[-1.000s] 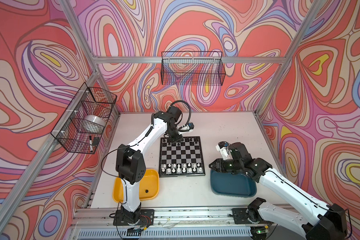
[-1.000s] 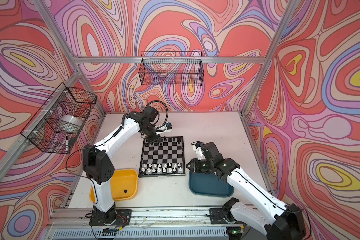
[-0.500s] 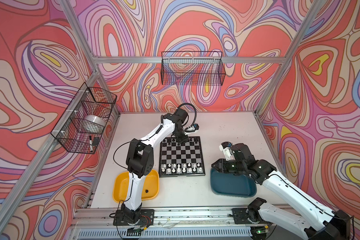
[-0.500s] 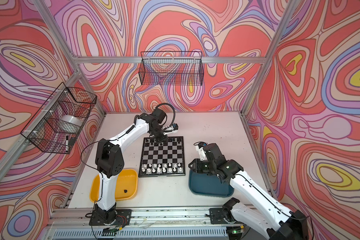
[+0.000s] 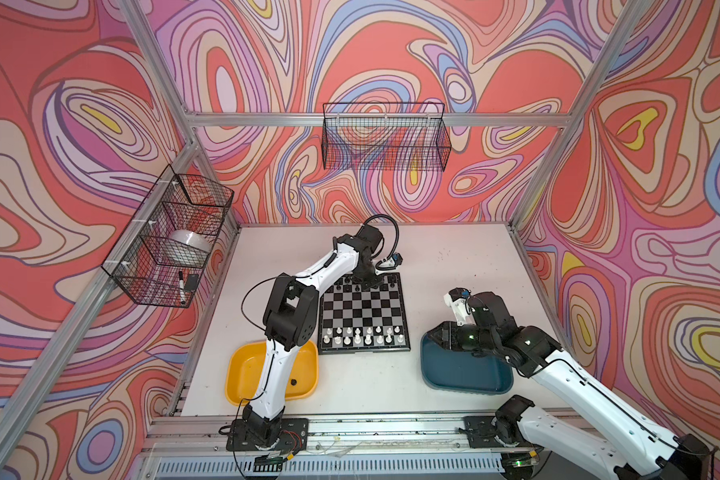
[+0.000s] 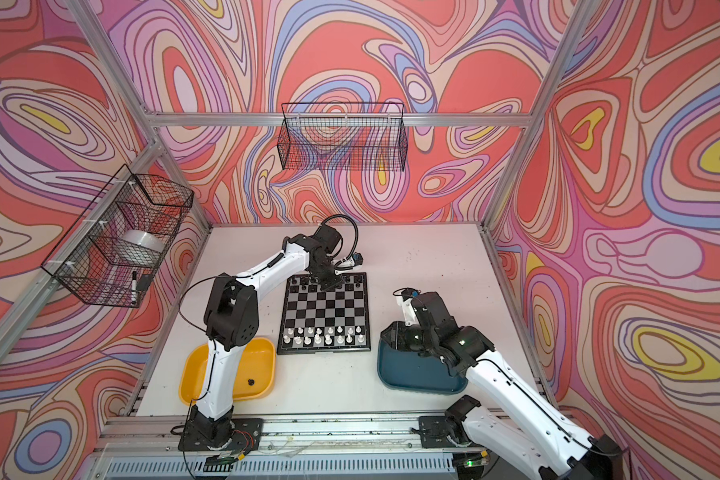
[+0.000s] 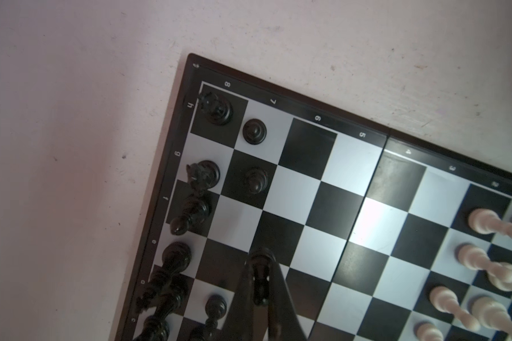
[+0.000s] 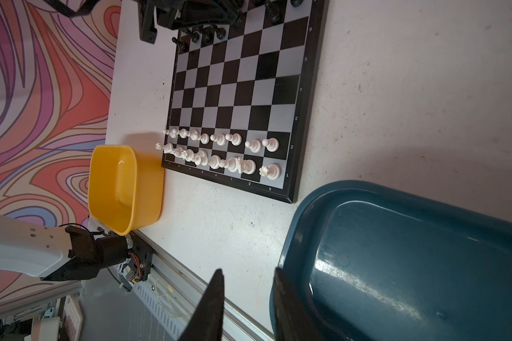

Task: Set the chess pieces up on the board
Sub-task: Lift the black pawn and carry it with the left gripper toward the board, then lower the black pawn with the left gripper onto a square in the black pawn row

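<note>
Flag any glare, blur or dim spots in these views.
Left wrist view: dim with a pink cast, a glare patch on the board, white pieces at the frame edge blurred, the black piece in the jaws barely separates from them. Right wrist view: sharp, glints on the teal tray. Both top views: evenly lit, no glare on the board.

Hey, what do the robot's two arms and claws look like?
The left arm and right arm have white tubular links and blocky black joints. Thin black cables run alongside; a thicker black cable loops at the left wrist. Small green lights glow on the right arm. The left claw and right claw have slim, dark, tapering fingers.
</note>
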Controlling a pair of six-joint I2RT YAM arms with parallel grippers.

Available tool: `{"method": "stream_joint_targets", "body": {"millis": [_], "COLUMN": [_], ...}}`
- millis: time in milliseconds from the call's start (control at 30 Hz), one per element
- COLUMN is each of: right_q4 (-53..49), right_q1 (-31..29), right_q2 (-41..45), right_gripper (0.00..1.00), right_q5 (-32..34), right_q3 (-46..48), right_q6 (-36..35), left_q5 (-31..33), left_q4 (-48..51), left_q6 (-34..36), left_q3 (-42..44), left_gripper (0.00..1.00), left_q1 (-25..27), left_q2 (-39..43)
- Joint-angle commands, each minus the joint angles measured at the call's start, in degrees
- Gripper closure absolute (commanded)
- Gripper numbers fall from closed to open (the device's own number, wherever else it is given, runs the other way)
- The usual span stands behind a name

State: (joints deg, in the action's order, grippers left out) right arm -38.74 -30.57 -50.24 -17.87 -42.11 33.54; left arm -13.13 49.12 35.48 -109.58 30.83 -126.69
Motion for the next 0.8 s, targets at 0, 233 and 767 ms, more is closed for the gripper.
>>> {"method": "stream_joint_targets", "body": {"millis": [0,233,767], "right_q4": [-1.65,-2.11,-2.30], "right_q1": [0.11,0.07,0.07], "right_q2": [1.41,2.95,3.26], "right_gripper": [0.71,0.71,0.71], "right_q5": [1.05,1.43,1.43], "right_q3": [0.75,1.58,1.76], "right_q6": [0.45,1.31,1.44], "left_q5": [0.38,1.19,2.38], "left_q4": [-1.29,-1.73,-3.15], "left_q6": [-0.59,-0.15,0.20], "left_q3": [-1.02,-1.22,-0.22], "left_gripper": [0.91,0.91,0.91], "left_q1": [0.56,0.72,0.80], "left_q2": [-1.57,-3.27,-3.74]}}
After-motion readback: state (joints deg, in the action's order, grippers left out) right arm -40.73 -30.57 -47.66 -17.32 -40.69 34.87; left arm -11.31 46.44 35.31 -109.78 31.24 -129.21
